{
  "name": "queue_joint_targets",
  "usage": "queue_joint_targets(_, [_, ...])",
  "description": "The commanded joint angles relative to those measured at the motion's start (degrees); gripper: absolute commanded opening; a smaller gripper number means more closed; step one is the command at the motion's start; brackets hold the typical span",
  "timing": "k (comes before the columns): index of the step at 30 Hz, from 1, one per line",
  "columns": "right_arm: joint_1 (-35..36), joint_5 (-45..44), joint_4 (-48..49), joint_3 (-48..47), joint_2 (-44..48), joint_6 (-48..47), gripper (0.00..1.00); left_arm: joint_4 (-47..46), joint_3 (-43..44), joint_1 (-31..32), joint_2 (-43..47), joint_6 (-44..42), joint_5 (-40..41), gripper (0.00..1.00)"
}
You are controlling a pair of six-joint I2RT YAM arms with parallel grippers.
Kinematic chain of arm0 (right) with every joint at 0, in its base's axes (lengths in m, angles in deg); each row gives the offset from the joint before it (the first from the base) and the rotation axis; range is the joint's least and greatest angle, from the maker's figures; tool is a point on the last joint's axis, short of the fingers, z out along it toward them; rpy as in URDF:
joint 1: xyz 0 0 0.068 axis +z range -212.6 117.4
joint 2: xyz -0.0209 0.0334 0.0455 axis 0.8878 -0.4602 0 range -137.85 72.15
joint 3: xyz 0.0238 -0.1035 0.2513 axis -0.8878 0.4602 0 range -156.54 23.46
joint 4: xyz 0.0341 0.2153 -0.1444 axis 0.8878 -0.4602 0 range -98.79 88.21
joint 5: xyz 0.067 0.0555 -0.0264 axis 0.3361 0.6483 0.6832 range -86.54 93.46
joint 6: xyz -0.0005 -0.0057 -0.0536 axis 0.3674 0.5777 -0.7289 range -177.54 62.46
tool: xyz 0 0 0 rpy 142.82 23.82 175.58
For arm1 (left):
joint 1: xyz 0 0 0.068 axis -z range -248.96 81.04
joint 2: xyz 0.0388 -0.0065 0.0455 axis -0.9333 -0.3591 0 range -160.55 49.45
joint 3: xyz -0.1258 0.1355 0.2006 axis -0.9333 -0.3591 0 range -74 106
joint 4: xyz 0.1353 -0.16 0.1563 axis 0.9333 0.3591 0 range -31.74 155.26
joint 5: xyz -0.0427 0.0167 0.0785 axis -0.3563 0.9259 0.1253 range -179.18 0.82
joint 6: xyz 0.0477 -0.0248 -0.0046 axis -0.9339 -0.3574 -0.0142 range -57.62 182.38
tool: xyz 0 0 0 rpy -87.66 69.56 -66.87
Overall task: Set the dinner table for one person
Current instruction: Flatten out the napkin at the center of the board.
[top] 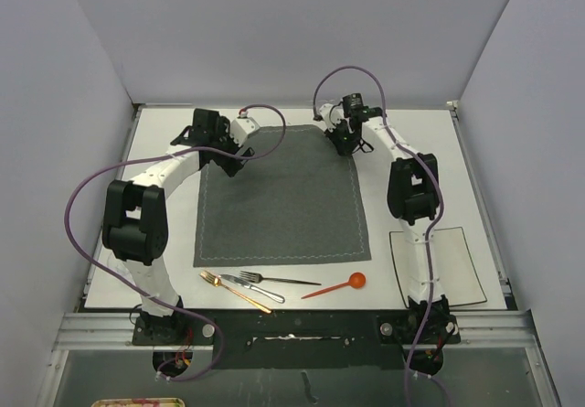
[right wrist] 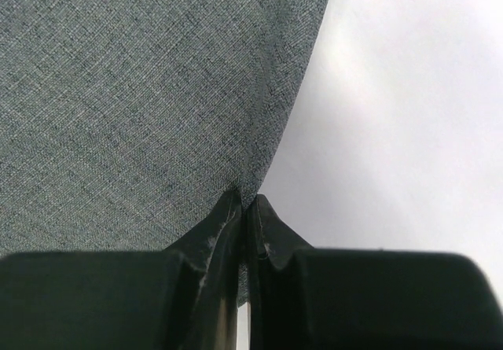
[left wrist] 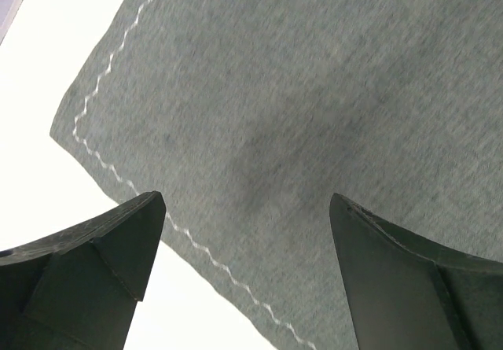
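Observation:
A dark grey stitched placemat [top: 283, 197] lies in the middle of the white dinner table [top: 475, 178]. My left gripper [top: 236, 157] hovers open over the mat's far left corner. In the left wrist view its jaws [left wrist: 245, 199] stand wide apart above the cloth [left wrist: 314, 90] and its zigzag seam, with bare table [left wrist: 39, 90] beside them. My right gripper [top: 345, 144] is at the mat's far right corner. In the right wrist view it [right wrist: 246, 200] is shut on the placemat's edge [right wrist: 141, 90], with cloth pinched between the fingers and white table [right wrist: 409, 114] to the right.
A square off-white napkin [top: 457, 270] sits at the near right, partly under the right arm. Along the near edge lie a gold fork [top: 235, 291], a silver fork [top: 274, 280], another silver piece [top: 253, 287] and an orange spoon [top: 338, 286]. Grey walls surround the table.

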Motion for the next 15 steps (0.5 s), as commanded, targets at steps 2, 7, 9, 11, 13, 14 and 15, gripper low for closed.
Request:
queue_joint_targets(2, [-0.4, -15.9, 9.0, 5.7, 10.3, -5.4, 0.0, -2.5, 0.0, -0.4, 1.2, -0.8, -1.6, 0.85])
queue_joint_targets(7, [-0.5, -23.7, 11.1, 9.5, 13.0, -8.5, 0.0, -2.1, 0.0, -0.3, 1.4, -1.0, -1.9, 0.85])
queue_joint_targets(9, [-0.4, -24.8, 11.5, 10.5, 13.9, -9.5, 0.0, -2.0, 0.0, -0.3, 1.4, -1.0, -2.1, 0.85])
queue_joint_targets(11, [-0.2, -25.3, 10.7, 10.7, 14.2, -10.0, 0.0, -1.7, 0.1, -0.3, 1.4, -1.0, -2.1, 0.85])
queue_joint_targets(13, [0.8, -25.9, 10.0, 10.4, 14.1, -10.8, 0.02, -1.4, 0.1, -0.2, 1.4, -1.1, -2.1, 0.85])
queue_joint_targets(14, [1.4, -26.5, 9.7, 10.4, 13.8, -11.2, 0.02, -1.2, 0.0, -0.2, 1.4, -1.2, -2.1, 0.85])
queue_joint_targets(15, [2.0, -27.0, 9.2, 10.2, 13.6, -11.5, 0.02, -1.0, 0.0, -0.2, 1.4, -1.3, -2.1, 0.85])
